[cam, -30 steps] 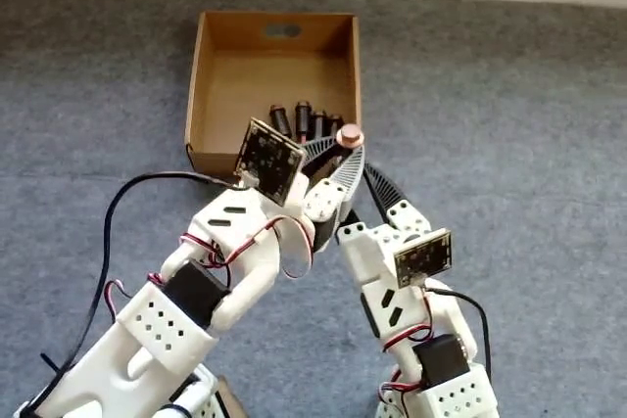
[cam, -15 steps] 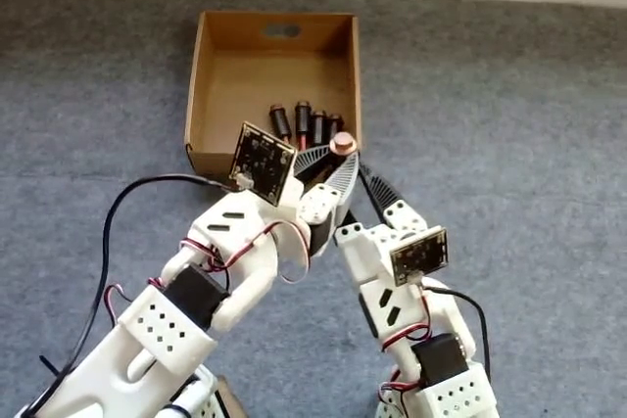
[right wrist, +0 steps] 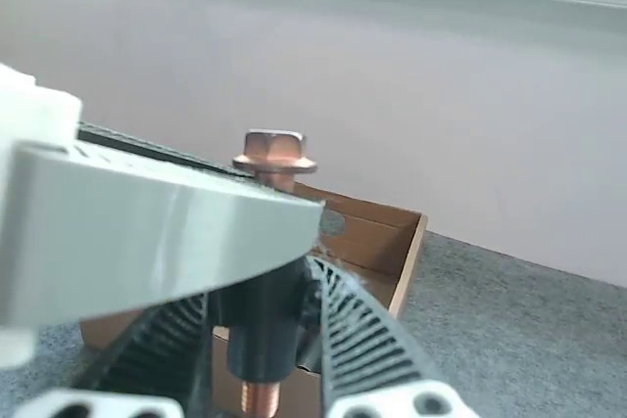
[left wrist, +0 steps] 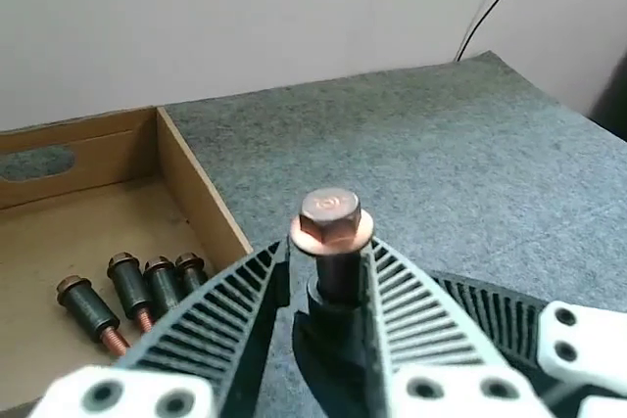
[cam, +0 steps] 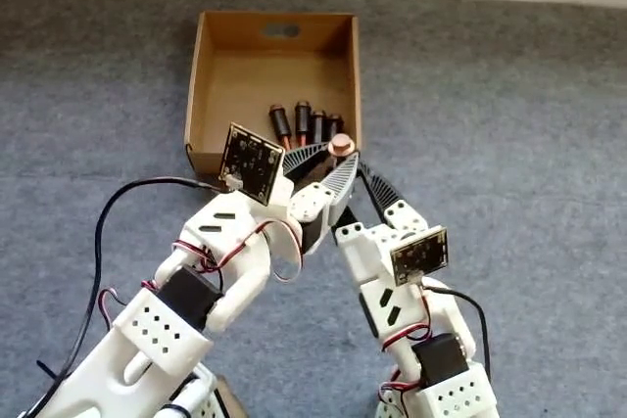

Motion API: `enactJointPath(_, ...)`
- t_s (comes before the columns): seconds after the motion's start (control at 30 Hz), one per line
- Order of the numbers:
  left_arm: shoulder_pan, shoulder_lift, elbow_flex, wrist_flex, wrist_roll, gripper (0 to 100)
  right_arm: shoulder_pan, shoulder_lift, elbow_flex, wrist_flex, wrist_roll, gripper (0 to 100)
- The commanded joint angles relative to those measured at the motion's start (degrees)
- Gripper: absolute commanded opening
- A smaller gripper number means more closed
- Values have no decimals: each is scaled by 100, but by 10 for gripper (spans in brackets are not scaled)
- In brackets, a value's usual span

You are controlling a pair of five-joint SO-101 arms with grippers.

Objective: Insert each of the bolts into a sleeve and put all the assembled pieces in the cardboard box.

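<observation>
Left arm (cam: 196, 281): set at the near edge of the tabletop (cam: 509, 124), angled toward the cardboard box; a black cable (cam: 106, 227) is looped beside it.
Right arm (cam: 402, 291): set just beside the left arm at the near edge and pointed at the same spot.
Right gripper (right wrist: 263, 310): closed on the dark sleeve (right wrist: 263, 325); its ribbed fingers (right wrist: 348, 340) are pressed to the sleeve's sides from below.
Left gripper (left wrist: 326, 252): partly open around the same piece higher up, just under the bolt head (left wrist: 331, 220); it is crossed over the right gripper.
Held piece (cam: 340, 147): a copper bolt seated in the sleeve and kept upright, its head on top and its copper tip (right wrist: 257, 400) showing under the sleeve. It is held in the air by the right gripper at the box's near right corner, over the rim.
Boxed pieces (cam: 306, 124): four bolts in sleeves are laid side by side on the box floor, by the near right corner.
Cardboard box (cam: 196, 95): open-topped, placed on the grey tabletop toward its far edge, with a slot cut in its far wall.
</observation>
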Motion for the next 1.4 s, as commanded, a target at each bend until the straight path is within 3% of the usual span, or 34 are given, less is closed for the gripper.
enactJointPath(0.0,-66,13,-22,229,62,123,-13,-92,-259,-127,-44,6)
enactJointPath(0.17,75,4,-40,589,62,123,-13,-92,-259,-127,-44,6)
enactJointPath(0.87,84,4,-558,589,62,123,-13,-92,-259,-127,-44,6)
enactJointPath(1.0,338,13,-532,615,62,124,-13,-92,-259,-127,-44,6)
enactJointPath(1.2,365,13,-303,589,62,195,-13,-92,-259,-127,-35,6)
enactJointPath(1.37,180,13,-286,589,62,195,-13,-92,-259,-127,-35,6)
